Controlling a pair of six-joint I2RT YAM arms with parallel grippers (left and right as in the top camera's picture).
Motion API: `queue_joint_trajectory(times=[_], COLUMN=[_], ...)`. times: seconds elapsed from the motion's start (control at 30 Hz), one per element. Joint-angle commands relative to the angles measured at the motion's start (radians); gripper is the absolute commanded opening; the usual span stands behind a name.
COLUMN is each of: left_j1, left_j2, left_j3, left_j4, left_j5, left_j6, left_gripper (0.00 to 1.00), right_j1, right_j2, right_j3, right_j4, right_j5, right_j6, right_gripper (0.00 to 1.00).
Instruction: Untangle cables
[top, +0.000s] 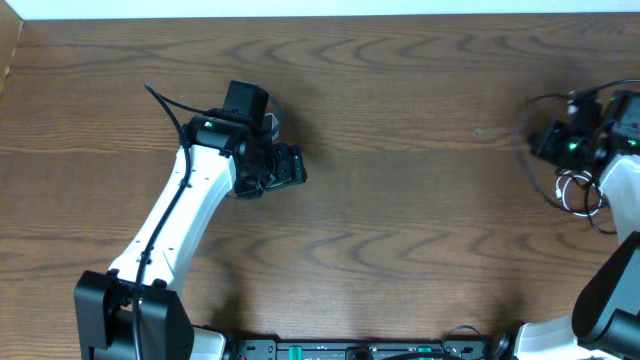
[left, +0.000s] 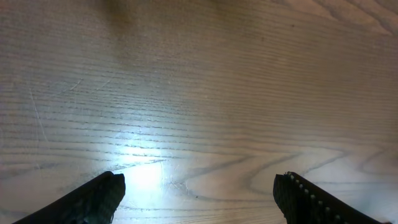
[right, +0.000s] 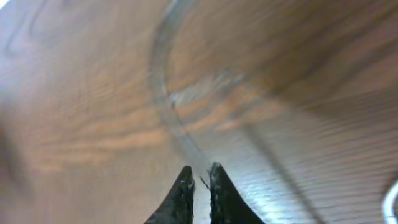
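Cables (top: 580, 193) are lying in a small loose tangle at the far right of the tabletop (top: 420, 240), close to its right edge. A white loop and thin black strands are showing beside and partly under the right arm (top: 618, 188). The right gripper (right: 199, 182) is sitting over that tangle, and in the overhead view its dark body is covering part of it. The right wrist view is coming through badly blurred (even the wood grain is smeared). Even so, the jaws are showing as nearly shut, with only a thin slit between the two black fingertips (right: 181, 194). A pale strand (right: 163, 93) is curving down from the far side of that view and running straight into the slit, so the jaws are apparently pinching it. A darker strand (right: 280, 168) is crossing the wood just to the right of it, and a bit of white cable is peeking in at the right edge.

The left gripper (top: 288, 168) is hanging over bare wood on the left half of the tabletop, well apart from the cables. Its jaws are standing wide open: the two fingertips are sitting far apart at the near corners of the left wrist view, with brightly lit wood grain showing between them.
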Motion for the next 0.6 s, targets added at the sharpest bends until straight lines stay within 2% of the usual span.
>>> queue_joint_trajectory(times=[0.0, 0.13, 0.2, 0.33, 0.4, 0.57], left_j1=[0.005, 0.005, 0.005, 0.005, 0.005, 0.005], left_j2=[-0.009, -0.009, -0.009, -0.009, -0.009, -0.009], left_j3=[0.017, 0.017, 0.017, 0.017, 0.017, 0.017], left_j4=[-0.006, -0.014, -0.017, -0.017, -0.016, 0.019], left_j5=[-0.01, -0.01, -0.01, -0.011, -0.011, -0.028], left_j6=[0.013, 0.013, 0.013, 0.013, 0.013, 0.055], left_gripper=[0.82, 0.82, 0.82, 0.82, 0.82, 0.82], right_j1=[0.005, 0.003, 0.003, 0.003, 0.005, 0.024], right_j2=[0.002, 0.002, -0.003, -0.03, -0.053, -0.128], right_j3=[-0.003, -0.003, -0.003, 0.005, 0.01, 0.019], right_j4=[-0.019, -0.054, -0.055, -0.057, -0.06, -0.095], right_j5=[0.028, 0.142, 0.139, 0.121, 0.099, 0.096], right_j6=[-0.054, -0.041, -0.041, -0.023, -0.023, -0.024], right_gripper=[0.08, 0.13, 0.26, 0.37, 0.45, 0.54])
